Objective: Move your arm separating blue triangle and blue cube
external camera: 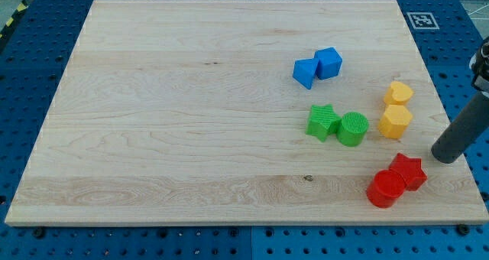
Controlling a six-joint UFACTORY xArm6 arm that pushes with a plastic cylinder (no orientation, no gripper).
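Observation:
The blue triangle (305, 72) and the blue cube (328, 63) lie touching each other at the upper right of the wooden board (168, 115), the triangle on the view's left of the cube. My tip (444, 156) rests on the board near its right edge, well below and to the right of both blue blocks. It stands just right of the yellow blocks and above the red ones, touching none.
A green star (323, 121) and a green cylinder (353, 128) sit together below the blue pair. Two yellow blocks (396, 110) lie right of them. A red cylinder (385, 189) and a red star (408, 170) sit near the bottom right edge.

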